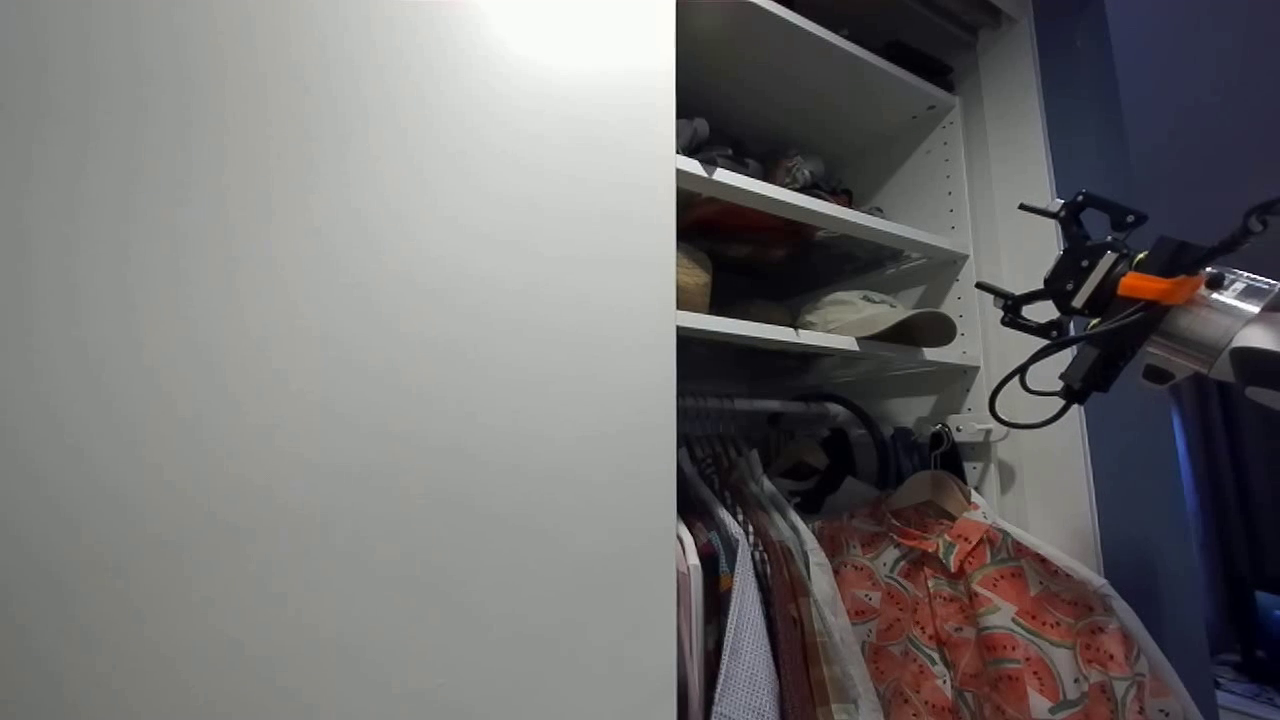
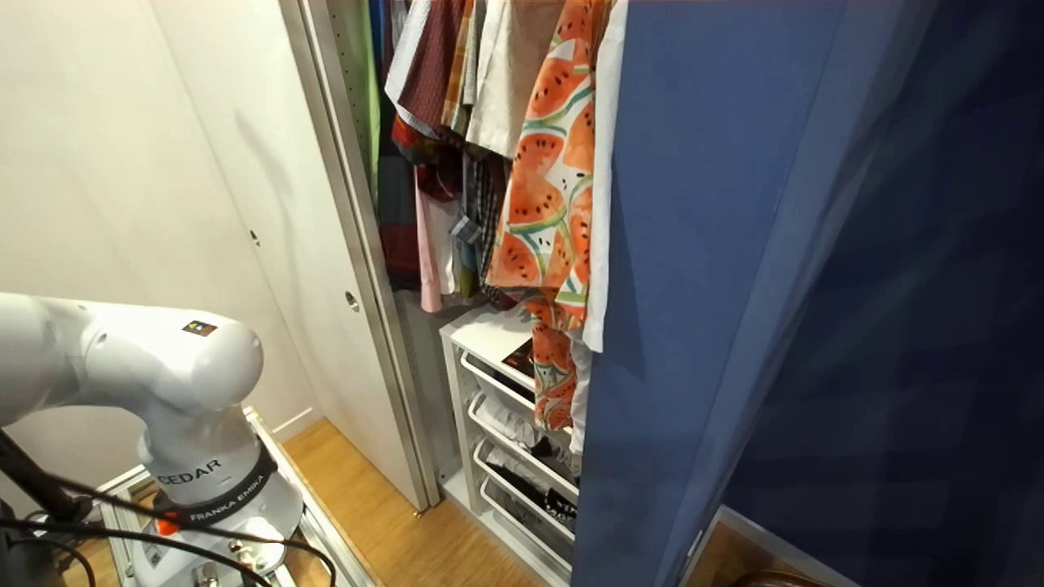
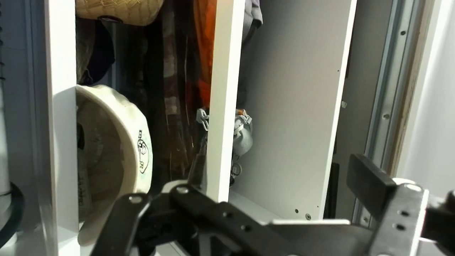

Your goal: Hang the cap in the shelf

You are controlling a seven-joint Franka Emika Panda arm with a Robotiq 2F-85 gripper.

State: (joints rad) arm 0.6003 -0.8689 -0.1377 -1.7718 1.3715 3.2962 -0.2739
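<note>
In an exterior view we see the cap [image 1: 870,315] lying on a board [image 1: 760,333] of the shelf [image 1: 830,213], above the rail [image 1: 760,405] where clothes [image 1: 750,600] hang; in the wrist view we make out a dark drawing [image 3: 143,151] on its crown. Our gripper [image 1: 1012,250] points toward the shelf, apart from the cap, its 2 fingers spread wide. We find a watermelon-print shirt [image 1: 960,620] in both exterior views.
</note>
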